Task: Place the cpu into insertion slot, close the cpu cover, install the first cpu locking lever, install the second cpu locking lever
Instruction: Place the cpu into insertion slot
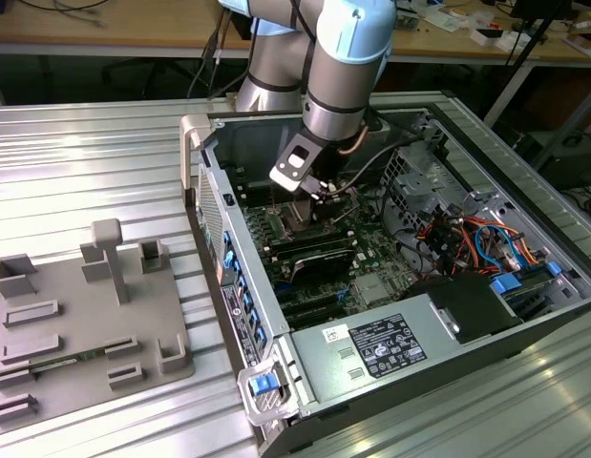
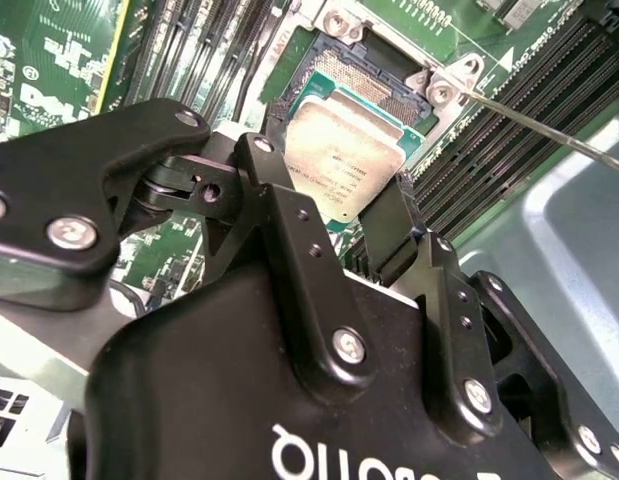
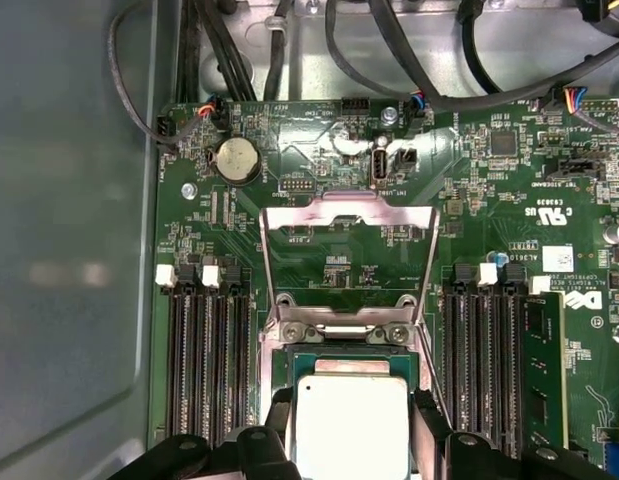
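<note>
Inside the open computer case (image 1: 276,315), which lies on its side on the ribbed bench (image 1: 85,153), the exterior view shows the arm reaching down so that the end effector (image 1: 319,191) hangs low over the green board toward the case's far wall. A grey fixture tray (image 1: 75,324) lies well apart, by the bench's near edge on the exterior view's left.

Second wrist view: the black fingers (image 2: 259,160) are drawn narrow and clamp the cpu (image 2: 344,160) by two opposite edges. The chip sits just above the insertion slot (image 2: 374,75), overlapping it but apparently not seated. A thin metal lever (image 2: 549,130) stands clear at one corner.

First wrist view: the cpu (image 3: 349,425) is metal face up, its edges about parallel with the slot's rim (image 3: 284,375) and the memory slots (image 3: 204,360). Being nearly square, it has no marked long axis. The cpu cover (image 3: 389,212) is swung open, away from the slot.

Probable hazards: a slight offset or tilt on lowering could press the chip onto the socket contacts and bend them, and a thin edge grip could let it slip or drop crooked.
</note>
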Tool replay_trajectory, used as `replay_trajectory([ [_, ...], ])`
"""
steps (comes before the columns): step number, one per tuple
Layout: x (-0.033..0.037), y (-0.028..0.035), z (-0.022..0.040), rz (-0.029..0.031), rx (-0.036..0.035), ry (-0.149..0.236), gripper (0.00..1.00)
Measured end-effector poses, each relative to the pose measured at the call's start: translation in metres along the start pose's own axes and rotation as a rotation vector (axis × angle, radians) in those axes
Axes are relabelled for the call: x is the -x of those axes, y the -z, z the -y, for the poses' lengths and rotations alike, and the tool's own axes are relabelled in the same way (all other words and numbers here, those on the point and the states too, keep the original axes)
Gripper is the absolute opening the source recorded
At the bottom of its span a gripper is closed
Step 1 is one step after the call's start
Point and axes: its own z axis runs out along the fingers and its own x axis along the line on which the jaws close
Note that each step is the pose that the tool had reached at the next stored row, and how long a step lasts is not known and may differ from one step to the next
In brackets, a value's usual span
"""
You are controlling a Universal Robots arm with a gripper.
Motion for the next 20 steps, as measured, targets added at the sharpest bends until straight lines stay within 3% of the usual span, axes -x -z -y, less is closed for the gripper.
replay_trajectory([
  [10,0.0004,-0.0118,0.0026,-0.0024,-0.0022,0.013,0.55],
  [20,0.0006,-0.0148,0.0046,-0.0023,-0.0026,0.011,0.55],
])
